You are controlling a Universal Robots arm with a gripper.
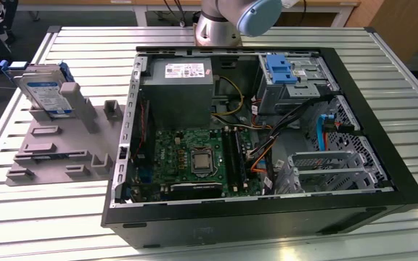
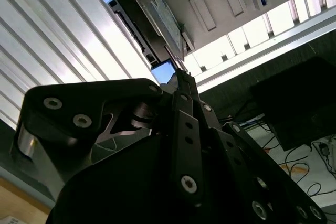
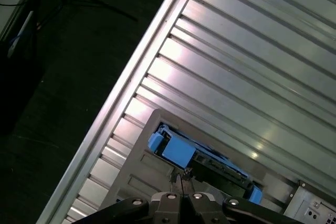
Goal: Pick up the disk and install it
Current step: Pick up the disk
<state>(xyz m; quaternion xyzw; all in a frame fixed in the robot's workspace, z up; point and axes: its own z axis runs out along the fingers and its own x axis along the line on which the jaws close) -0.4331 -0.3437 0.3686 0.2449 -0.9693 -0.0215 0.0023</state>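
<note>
The disk is a silver hard drive with a white-and-blue label and blue side rails. It stands on edge in a grey holder at the exterior view's left, outside the computer case. In the first wrist view my gripper hangs some way above the disk, fingertips pressed together with nothing between them. In the second wrist view the gripper lines up with one blue end of the disk.
The open case holds a grey power supply, a motherboard, and a blue bracket with a metal cage. Everything sits on a slatted metal table. The table edge borders dark floor near the holder.
</note>
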